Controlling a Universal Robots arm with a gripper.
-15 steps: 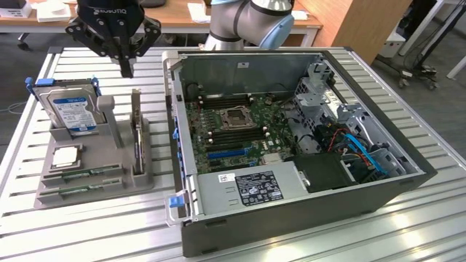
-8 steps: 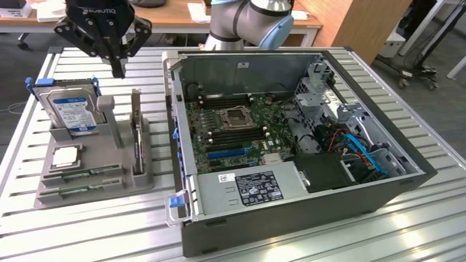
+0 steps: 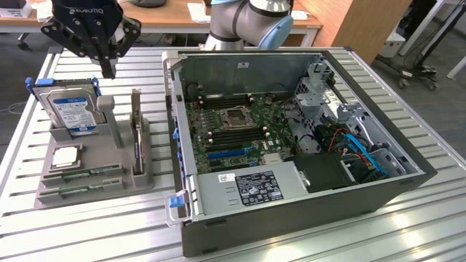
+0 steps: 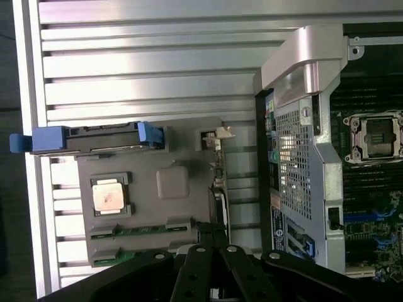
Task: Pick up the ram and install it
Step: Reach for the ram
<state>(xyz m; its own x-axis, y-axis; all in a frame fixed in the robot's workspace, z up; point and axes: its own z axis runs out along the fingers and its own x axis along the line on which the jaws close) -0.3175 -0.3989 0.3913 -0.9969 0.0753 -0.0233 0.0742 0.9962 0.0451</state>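
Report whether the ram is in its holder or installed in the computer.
In the holder: the ram lies slotted in the grey holder; the shut gripper holds nothing.

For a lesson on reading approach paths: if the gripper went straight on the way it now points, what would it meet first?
The gripper would probably meet the grey holder, between the hard drive and the expansion card, though depth is unclear.

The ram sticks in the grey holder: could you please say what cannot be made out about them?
Wrist view: the gripper covers part of the outer ram stick.
Exterior view: both ram sticks sit low in the holder, their chips too small to tell.
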